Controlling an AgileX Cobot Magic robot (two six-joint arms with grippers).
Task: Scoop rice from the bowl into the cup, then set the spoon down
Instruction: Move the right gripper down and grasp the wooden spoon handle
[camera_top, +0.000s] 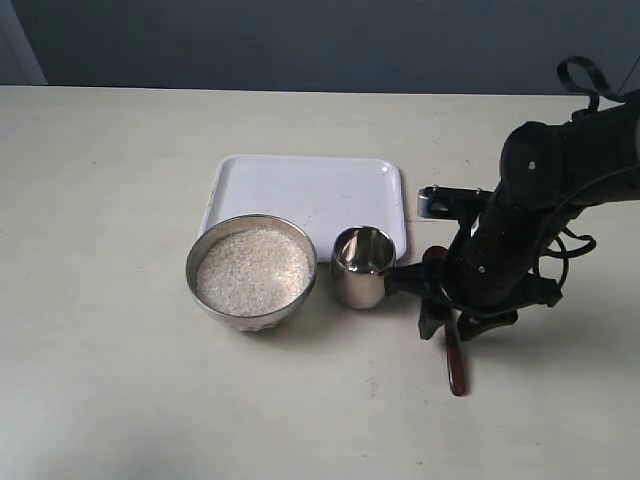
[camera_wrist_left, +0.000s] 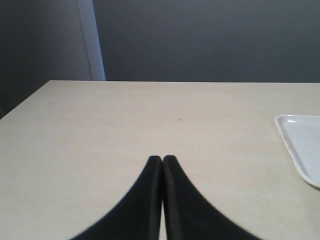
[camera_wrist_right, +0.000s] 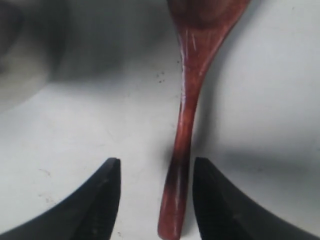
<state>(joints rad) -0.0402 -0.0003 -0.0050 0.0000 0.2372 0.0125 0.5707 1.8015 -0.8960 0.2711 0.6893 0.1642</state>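
One pale, matte counter (camera_top: 120, 400) carries everything, smooth with a few faint specks. One black right arm (camera_top: 560, 170) bends down over its right side, cables looped at the back. One white plastic tray (camera_top: 300, 180), rectangular with rounded corners and a low raised lip, lies flat in the middle.

One round bowl (camera_top: 192, 272) of shiny metal with a thin rim sits at the tray's near left edge, heaped almost to the rim with rice (camera_top: 252, 270), a grainy off-white mass. One small steel cup (camera_top: 362, 270), straight-sided and mirror bright, stands upright just beside the bowl, at the tray's near right corner; what it holds cannot be made out.

One slim reddish-brown wooden spoon (camera_top: 456, 370) lies flat on the counter to the right of the cup, glossy, its long handle widening into an oval scoop.

Two grippers show. The right gripper (camera_wrist_right: 156, 164) hangs low over the spoon's handle, jaws released and spread on either side of it. The left gripper (camera_wrist_left: 161, 159) is over bare counter, its two black tapered jaws clenched tip to tip, empty.
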